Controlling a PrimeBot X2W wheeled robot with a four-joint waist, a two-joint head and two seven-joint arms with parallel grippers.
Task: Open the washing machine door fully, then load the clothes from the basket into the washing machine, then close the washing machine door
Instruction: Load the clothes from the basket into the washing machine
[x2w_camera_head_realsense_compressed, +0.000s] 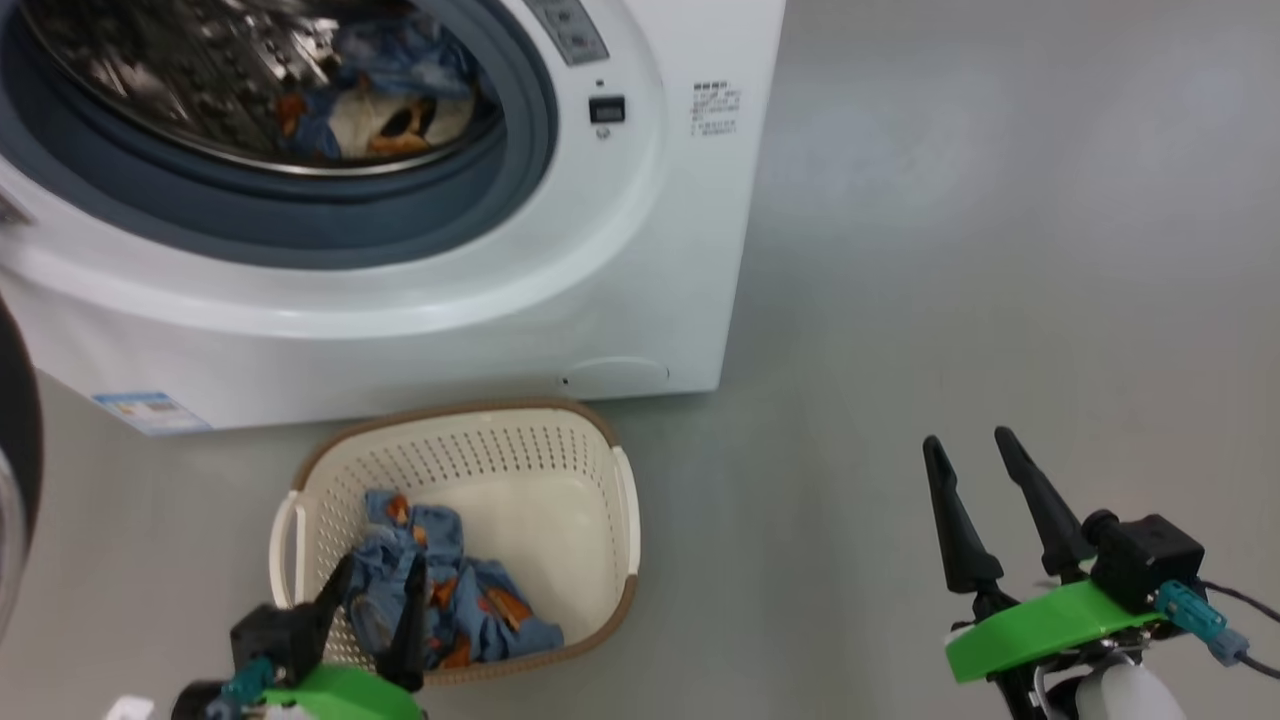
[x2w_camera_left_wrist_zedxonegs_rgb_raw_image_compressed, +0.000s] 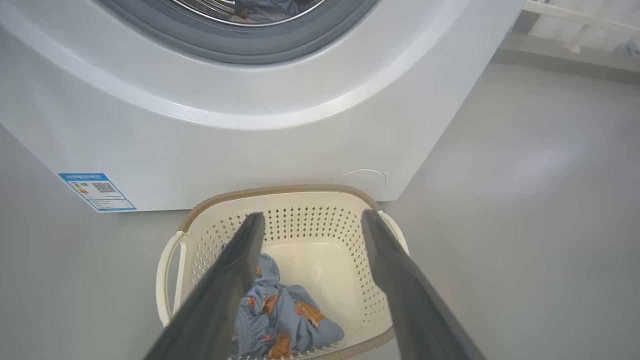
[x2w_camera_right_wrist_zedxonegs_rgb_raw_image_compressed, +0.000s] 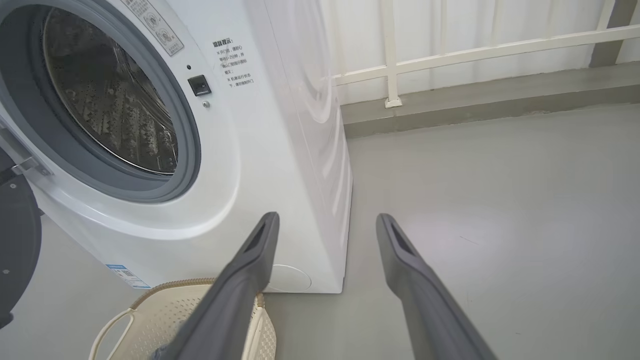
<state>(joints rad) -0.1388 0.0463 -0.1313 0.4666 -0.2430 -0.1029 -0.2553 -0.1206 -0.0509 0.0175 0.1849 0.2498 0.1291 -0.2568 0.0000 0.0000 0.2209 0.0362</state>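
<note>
Here we are over the small cream perforated plastic basket with its brown woven-look rim (x2w_camera_head_realsense_compressed: 450, 408), sitting on the grey floor (x2w_camera_head_realsense_compressed: 950, 250) just in front of the big white front-loading washing machine (x2w_camera_head_realsense_compressed: 620, 280). Our left gripper (x2w_camera_head_realsense_compressed: 380, 563) hangs over the basket's near-left corner, its two dark fingers spread wide and holding nothing. The light blue printed bundle of clothes (x2w_camera_left_wrist_zedxonegs_rgb_raw_image_compressed: 285, 315) lies just below and ahead of them, nearer the left finger than the right in the left wrist view. We judge its long axis runs diagonally, from the basket's left wall toward the near-right corner, so the jaws look roughly set to straddle it. The left arm is plainly the nearer one. Our right gripper (x2w_camera_head_realsense_compressed: 968, 440) is well apart over bare floor to the right, jaws equally wide and empty. Edges to mind: the near rim and left wall, close by the fingers. The basket's far-right part is bare, which gives room. Above, the steel drum (x2w_camera_head_realsense_compressed: 200, 80) holds another blue bundle (x2w_camera_head_realsense_compressed: 390, 105), and the glossy black-rimmed round door (x2w_camera_right_wrist_zedxonegs_rgb_raw_image_compressed: 17, 245) is swung out at our left, so the way up to the opening looks free.
</note>
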